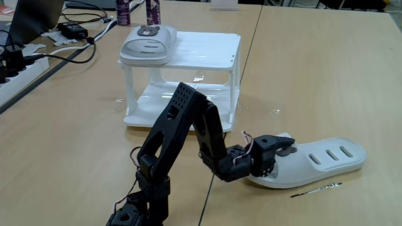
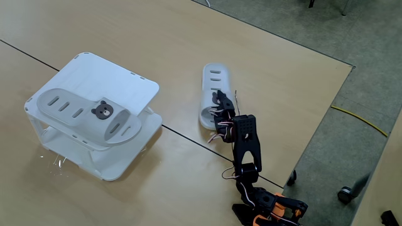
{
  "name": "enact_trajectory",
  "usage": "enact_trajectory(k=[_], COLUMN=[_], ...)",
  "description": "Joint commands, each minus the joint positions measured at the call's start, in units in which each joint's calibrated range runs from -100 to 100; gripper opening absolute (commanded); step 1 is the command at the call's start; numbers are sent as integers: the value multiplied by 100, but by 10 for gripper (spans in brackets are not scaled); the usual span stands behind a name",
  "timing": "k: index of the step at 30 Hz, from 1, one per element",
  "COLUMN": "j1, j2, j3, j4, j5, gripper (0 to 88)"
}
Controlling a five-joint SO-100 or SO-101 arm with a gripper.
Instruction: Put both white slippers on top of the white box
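Toward the upper left of both fixed views the white box [image 1: 207, 58] [image 2: 119, 78] is standing on the wooden table [image 1: 314, 75] [image 2: 188, 44], and one white slipper [image 1: 147, 43] [image 2: 85, 113] is already lying on its flat top, crowding the left edge in one fixed view and the near edge in the other, bear badge showing. Moving right, the black arm [image 1: 188, 132] [image 2: 246, 141] is reaching down to the second slipper [image 1: 314, 162] [image 2: 215, 91], which is lying flat on the table well apart from the box, at lower right in one view and at centre in the other. The gripper [image 1: 279, 150] [image 2: 220, 107] is sitting at that slipper's strap end, apparently closing around the strap, though the fingers are too dark and bunched to tell whether they are pinching it or only resting against it. The risks, as I judge them: a hold on one end is leaving the long sole hanging, so the slipper may swing or slide out during the lift; it may clip the box's rim or thin legs on approach; and the free space on top is narrow, so setting it down could nudge the first slipper off or leave the second overhanging. A thin tool-like object [image 1: 316, 189] is lying just beside the slipper at lower right. No brand, label or readable writing is showing anywhere; the bear face is the only marking.
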State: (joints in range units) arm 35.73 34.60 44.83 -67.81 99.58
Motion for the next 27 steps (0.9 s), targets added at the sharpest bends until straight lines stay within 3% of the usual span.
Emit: enact_trajectory(k=[1,8,17,22,27], j1=[185,333,152,-136,-983], j2=[-1377,-2555,-4869,-5828,-6207], j3=[-1529,-3243,-3360,-3369,-3333], j4=[1708,3882,5910,6531,6591], j5=[42,42,42,42,42], gripper=[8,8,8,8,8])
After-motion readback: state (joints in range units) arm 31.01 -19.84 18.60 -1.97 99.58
